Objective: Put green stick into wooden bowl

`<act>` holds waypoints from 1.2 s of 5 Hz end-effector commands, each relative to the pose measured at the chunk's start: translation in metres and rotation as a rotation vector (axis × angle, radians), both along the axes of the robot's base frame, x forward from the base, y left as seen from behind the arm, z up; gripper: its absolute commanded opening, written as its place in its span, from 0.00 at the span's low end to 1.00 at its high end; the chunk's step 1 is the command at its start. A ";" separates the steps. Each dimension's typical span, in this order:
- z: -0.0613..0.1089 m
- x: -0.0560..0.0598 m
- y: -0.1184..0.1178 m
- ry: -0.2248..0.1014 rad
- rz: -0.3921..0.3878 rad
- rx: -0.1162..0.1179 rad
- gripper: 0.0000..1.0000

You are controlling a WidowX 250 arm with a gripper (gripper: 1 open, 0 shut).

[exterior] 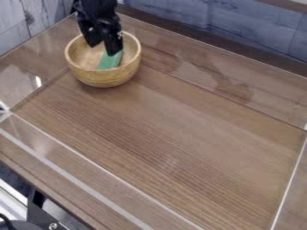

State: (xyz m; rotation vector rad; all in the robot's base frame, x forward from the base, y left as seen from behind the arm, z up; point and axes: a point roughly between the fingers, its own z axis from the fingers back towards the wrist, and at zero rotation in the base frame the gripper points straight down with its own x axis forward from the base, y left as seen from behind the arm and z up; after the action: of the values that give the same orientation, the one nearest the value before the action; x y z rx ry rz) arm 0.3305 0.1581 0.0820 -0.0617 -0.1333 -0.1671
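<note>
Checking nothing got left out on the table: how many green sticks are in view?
1. The green stick lies inside the wooden bowl at the table's far left, right under the gripper. The gripper hides part of the bowl, so another could be hidden.

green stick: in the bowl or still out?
In. The green stick lies inside the wooden bowl, below its rim; the gripper sits right above it.

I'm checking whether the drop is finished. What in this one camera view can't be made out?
- Gripper: too small and dark to tell whether it is open or touches the green stick.
- Green stick: upper end hidden behind the gripper.
- Wooden bowl: far rim covered by the gripper.
</note>
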 end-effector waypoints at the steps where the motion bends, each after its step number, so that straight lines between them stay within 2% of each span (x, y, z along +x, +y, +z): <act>1: 0.024 0.011 -0.003 -0.068 0.008 0.021 1.00; 2: 0.023 0.016 -0.011 -0.066 0.004 0.011 1.00; 4: -0.010 0.002 0.001 -0.054 0.003 -0.001 1.00; 6: 0.002 0.000 0.009 -0.062 -0.016 -0.022 1.00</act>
State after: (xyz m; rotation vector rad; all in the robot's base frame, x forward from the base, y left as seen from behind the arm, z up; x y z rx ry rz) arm 0.3244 0.1586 0.0608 -0.1214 -0.1357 -0.1843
